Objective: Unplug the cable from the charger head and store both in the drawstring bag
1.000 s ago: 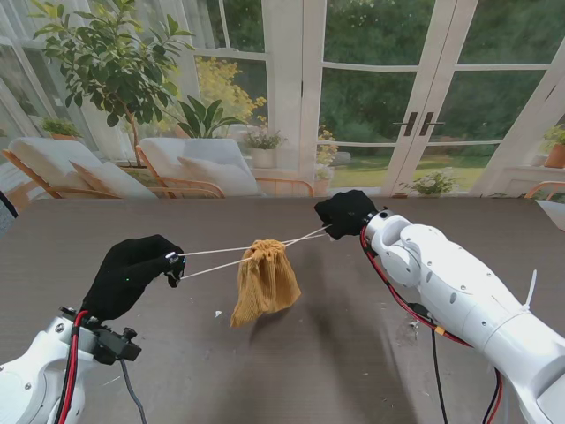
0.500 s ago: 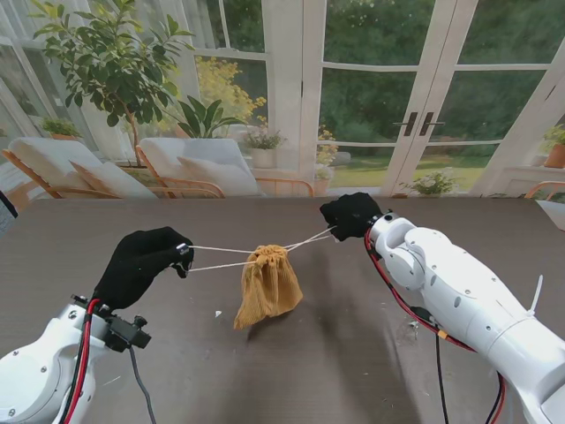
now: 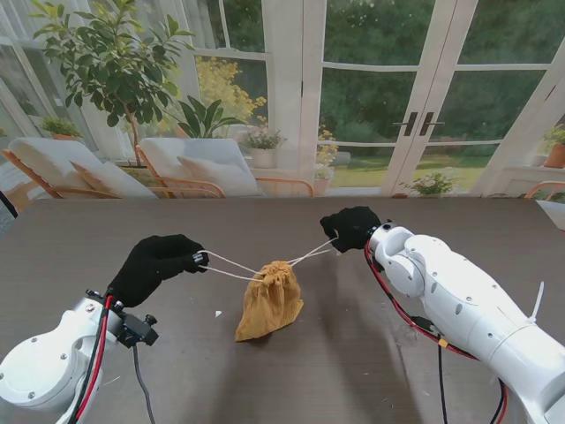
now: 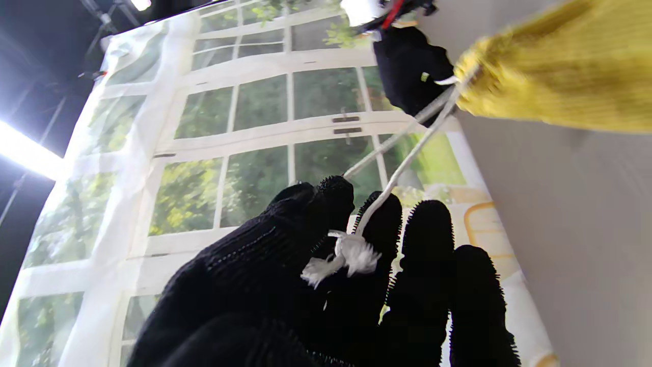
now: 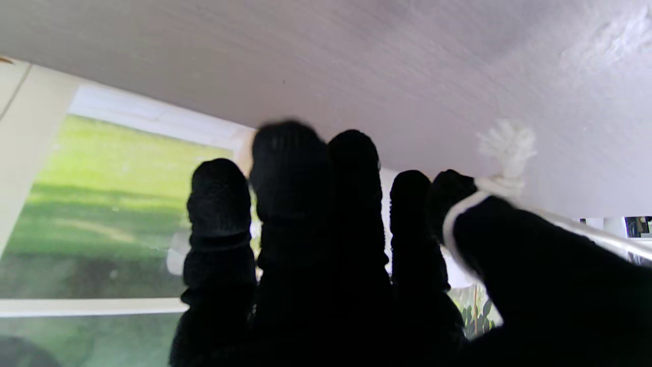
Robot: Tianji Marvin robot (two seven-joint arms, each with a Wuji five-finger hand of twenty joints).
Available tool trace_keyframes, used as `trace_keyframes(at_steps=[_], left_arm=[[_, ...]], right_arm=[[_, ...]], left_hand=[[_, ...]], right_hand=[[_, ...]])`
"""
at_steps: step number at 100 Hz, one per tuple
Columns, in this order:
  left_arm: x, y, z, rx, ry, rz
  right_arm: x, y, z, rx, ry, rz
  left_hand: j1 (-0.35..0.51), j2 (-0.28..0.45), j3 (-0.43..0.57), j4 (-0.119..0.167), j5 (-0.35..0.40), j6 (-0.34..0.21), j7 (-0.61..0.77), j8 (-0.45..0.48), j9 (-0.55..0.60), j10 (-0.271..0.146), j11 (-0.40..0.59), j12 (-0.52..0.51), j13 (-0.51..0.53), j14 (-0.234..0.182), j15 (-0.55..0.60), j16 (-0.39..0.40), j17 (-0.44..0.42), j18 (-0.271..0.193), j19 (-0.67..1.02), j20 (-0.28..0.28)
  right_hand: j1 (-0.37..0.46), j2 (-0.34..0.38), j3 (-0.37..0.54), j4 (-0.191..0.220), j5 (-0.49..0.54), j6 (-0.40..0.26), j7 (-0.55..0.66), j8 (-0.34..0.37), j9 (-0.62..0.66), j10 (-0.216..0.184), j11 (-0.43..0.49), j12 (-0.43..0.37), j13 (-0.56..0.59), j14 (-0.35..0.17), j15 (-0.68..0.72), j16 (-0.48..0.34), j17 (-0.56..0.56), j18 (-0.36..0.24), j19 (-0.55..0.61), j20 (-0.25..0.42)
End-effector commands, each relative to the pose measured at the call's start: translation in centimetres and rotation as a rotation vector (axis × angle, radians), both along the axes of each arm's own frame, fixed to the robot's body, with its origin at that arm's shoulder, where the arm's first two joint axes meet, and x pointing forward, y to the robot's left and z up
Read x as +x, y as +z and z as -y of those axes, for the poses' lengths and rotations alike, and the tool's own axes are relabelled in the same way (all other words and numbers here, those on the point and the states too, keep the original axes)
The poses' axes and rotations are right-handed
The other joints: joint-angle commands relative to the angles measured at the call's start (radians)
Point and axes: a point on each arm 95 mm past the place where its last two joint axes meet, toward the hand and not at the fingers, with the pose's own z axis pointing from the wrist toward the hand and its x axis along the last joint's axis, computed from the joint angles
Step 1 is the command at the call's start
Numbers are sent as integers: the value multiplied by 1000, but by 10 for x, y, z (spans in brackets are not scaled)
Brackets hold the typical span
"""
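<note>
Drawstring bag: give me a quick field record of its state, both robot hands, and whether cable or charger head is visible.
bag: yellow drawstring bag, mouth cinched, resting on table
left robot hand: pinching left cords
right robot hand: gripping right cords
cords: slightly slack
cable: not visible
charger head: not visible

A home sunroom: behind the dark worktop (image 3: 353, 371) stand cushioned loungers (image 3: 190, 163), a potted tree (image 3: 110, 62) and glazed garden doors (image 3: 424, 97).

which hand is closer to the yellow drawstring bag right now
Right, narrowly. The left hand is left of the bag; the right hand is to its right and farther from me.
</note>
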Motion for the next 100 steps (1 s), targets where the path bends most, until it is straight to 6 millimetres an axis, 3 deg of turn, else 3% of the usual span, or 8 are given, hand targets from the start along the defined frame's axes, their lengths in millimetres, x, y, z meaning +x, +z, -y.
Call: trace_keyframes(at_steps=[1,20,25,29,39,59,78,100], left_arm=[[0,-7,-1,20,-10,-25],[3,-18,-6,127,-10,-60],[4,-21,-7,155,-12,-70],[5,-23,-8,176,-13,-75],[7,-27,-10,214,-8,-89],[11,-37,-11,255,-13,-114],[12,-40,-12,254,-8,-115],[14,-41,-10,243,1,-77]], right_arm=[[-4,-7,-2,-16,3,-22],[-6,-14,-4,-46,-1,-73],[-7,-15,-4,-51,-7,-89],[-8,-16,-5,-56,-12,-103],[-11,-15,-6,-68,-10,-117],[-15,-2,-9,-82,13,-139],[-17,19,-9,-172,51,-130],[-25,27,-7,-100,28,-107]], left_hand=[[37,-6,29,46,-25,-17,-61,-28,-49,1,-36,-70,-50,12,-78,-47,-31,-77,-79,-56],[-28,-24,105,46,-60,6,-276,-101,-136,-3,-80,-450,-120,-12,-241,-144,-64,-98,-235,-117],[-62,-18,141,51,-71,14,-332,-118,-159,-4,-105,-487,-142,-17,-285,-172,-72,-103,-281,-135],[-92,-9,173,59,-78,22,-375,-135,-176,-5,-123,-512,-156,-22,-312,-189,-78,-106,-308,-143],[-162,18,229,111,-109,46,-460,-216,-239,4,-162,-587,-204,-37,-396,-247,-91,-118,-392,-163],[-208,16,226,108,-167,41,-494,-285,-340,-11,-202,-720,-273,-66,-523,-344,-92,-139,-582,-204],[-215,18,219,108,-175,16,-494,-297,-368,-27,-211,-763,-294,-82,-566,-373,-55,-142,-767,-199],[-267,-8,188,101,-210,-51,-515,-311,-401,-65,-225,-785,-328,-98,-591,-390,-73,-160,-861,-176]], right_hand=[[-44,31,-33,34,-61,-20,-32,-31,-63,27,-38,-36,9,31,-126,-42,138,40,-36,-7],[-151,85,-50,117,-174,37,-188,-62,-233,34,-125,-107,-106,57,-356,-59,38,43,-98,-29],[-203,120,-57,205,-189,73,-298,31,-300,44,-152,-139,-158,72,-409,-74,-4,57,-128,-33],[-225,104,-53,228,-225,100,-358,70,-358,55,-187,-162,-210,87,-458,-97,-46,70,-158,-38],[-263,-27,-53,218,-300,146,-445,39,-483,80,-255,-223,-328,124,-562,-163,-141,93,-243,-68],[-266,-216,-139,162,-370,220,-549,-28,-665,143,-337,-320,-530,185,-719,-291,-281,143,-412,-158],[-220,-355,-48,126,-385,248,-598,-67,-741,155,-328,-340,-597,179,-750,-338,-318,122,-466,-204],[-256,-212,-134,150,-312,109,-624,-80,-690,117,-344,-360,-587,179,-740,-342,-306,118,-446,-209]])
